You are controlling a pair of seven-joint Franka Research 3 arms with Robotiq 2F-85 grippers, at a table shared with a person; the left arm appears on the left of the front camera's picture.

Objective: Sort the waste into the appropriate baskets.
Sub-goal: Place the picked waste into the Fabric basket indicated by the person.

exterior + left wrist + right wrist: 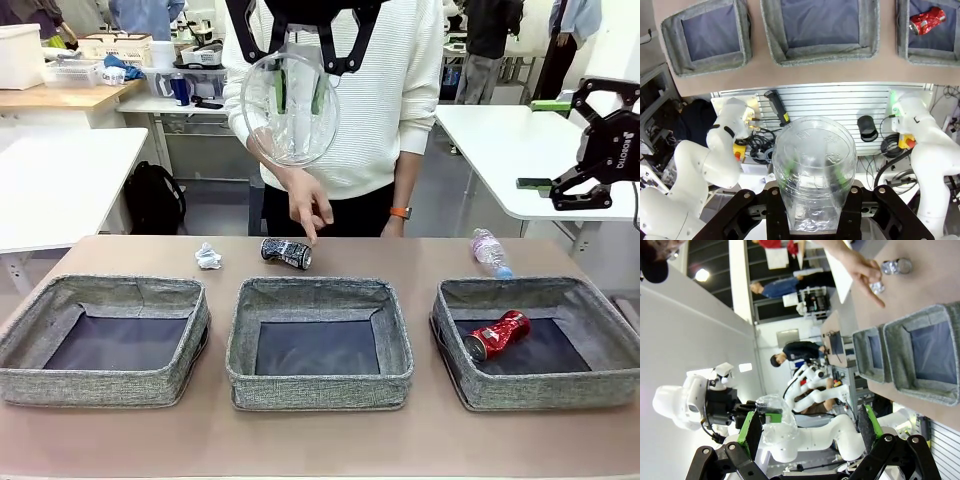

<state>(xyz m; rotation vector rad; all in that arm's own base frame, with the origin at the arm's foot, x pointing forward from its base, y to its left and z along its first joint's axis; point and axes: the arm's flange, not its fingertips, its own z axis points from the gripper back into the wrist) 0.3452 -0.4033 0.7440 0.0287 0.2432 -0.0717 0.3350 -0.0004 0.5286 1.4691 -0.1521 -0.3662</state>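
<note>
Left gripper [298,90], one item held: clear plastic cup [290,112], pinched between my two fingers and raised high above the table's middle.

Green pads show through the cup's clear wall in my left wrist view. At 6 o'clock below the cup, a person's hand [306,205] points down at the crushed black-and-white can [287,253] lying on the table. The white paper wad [208,257] lies near the can at its 9 o'clock, and the clear bottle [490,250] lies well apart at its 3 o'clock. The three baskets sit in a row on my side: left basket [100,385], middle basket [320,388], and right basket [540,392] with the crushed red can [497,335] lying inside. My right gripper [540,145] hangs at 3 o'clock beyond the table edge, jaws spread, holding nothing.
</note>
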